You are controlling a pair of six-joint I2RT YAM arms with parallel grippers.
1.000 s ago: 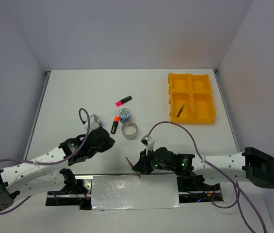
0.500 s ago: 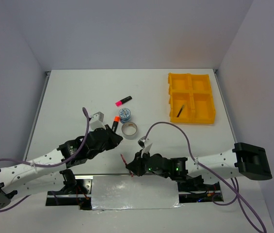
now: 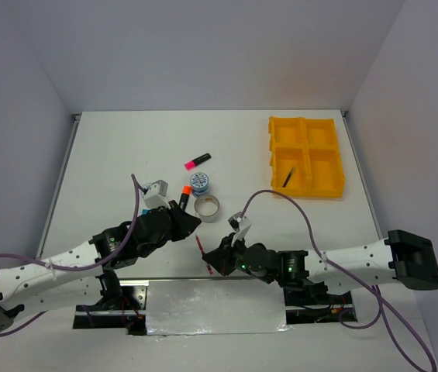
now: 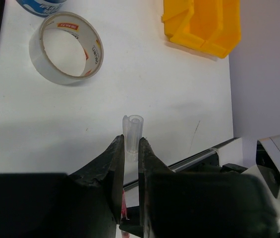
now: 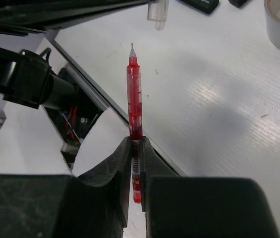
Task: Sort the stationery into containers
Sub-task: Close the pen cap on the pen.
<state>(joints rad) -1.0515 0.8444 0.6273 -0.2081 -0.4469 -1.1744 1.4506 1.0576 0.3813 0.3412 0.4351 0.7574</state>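
My left gripper [image 3: 193, 222] [image 4: 131, 144] is shut on a clear pen cap [image 4: 133, 129], held above the table's near edge. My right gripper [image 3: 214, 261] [image 5: 136, 144] is shut on a red pen [image 5: 135, 96] [image 3: 202, 249], whose bare tip points at the cap [image 5: 158, 12] a short way off. On the table lie a silver tape ring [image 3: 208, 207] [image 4: 66, 47], a blue-white lidded tub [image 3: 200, 183], an orange-capped highlighter [image 3: 183, 198] and a pink-capped highlighter [image 3: 197, 161]. The yellow tray [image 3: 305, 124] stands far right with a thin pen [image 3: 289, 177] in one compartment.
The metal front edge of the table and the arm bases [image 3: 203, 298] lie just under both grippers. Purple cables loop above each arm. The tray's corner [image 4: 204, 25] also shows in the left wrist view.
My left gripper has moved right with the cap toward my right gripper. The right gripper has shifted with the red pen, and the pen tip and cap are now closer together.
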